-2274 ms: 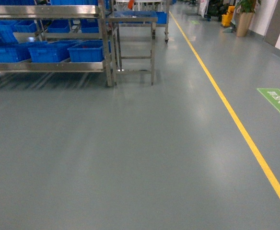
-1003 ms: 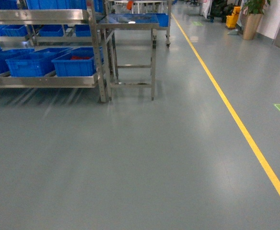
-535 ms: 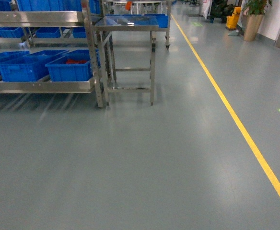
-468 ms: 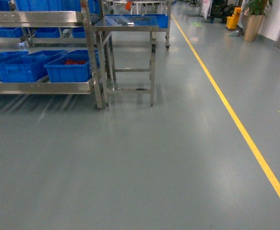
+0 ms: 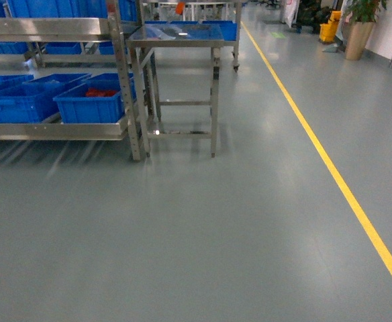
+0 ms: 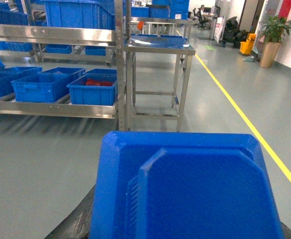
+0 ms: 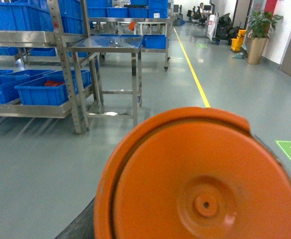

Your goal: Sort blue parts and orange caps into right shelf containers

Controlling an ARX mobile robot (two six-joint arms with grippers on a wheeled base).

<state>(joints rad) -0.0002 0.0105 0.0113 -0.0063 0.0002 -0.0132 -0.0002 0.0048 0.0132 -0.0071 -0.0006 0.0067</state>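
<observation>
A blue part (image 6: 185, 194) with a stepped flat face fills the lower half of the left wrist view, held up off the floor; it hides my left gripper's fingers. An orange cap (image 7: 200, 184), round with a small centre hole, fills the lower right wrist view the same way and covers my right gripper. The right shelf containers (image 5: 88, 100) are blue crates on the low steel shelf at the far left, also seen as crates (image 6: 93, 89) and crates (image 7: 41, 89). The nearest one holds red pieces (image 5: 101, 92). Neither gripper appears in the head view.
A steel rack (image 5: 125, 80) stands at the left, with a steel table (image 5: 179, 100) carrying a blue tray beside it. A yellow floor line (image 5: 330, 168) runs along the right. A potted plant (image 5: 357, 27) and a yellow bucket (image 5: 329, 27) stand far back. Grey floor lies ahead.
In the head view the rack and table have slid left and lower, appearing nearer. The green floor mark has drifted to the right edge.
</observation>
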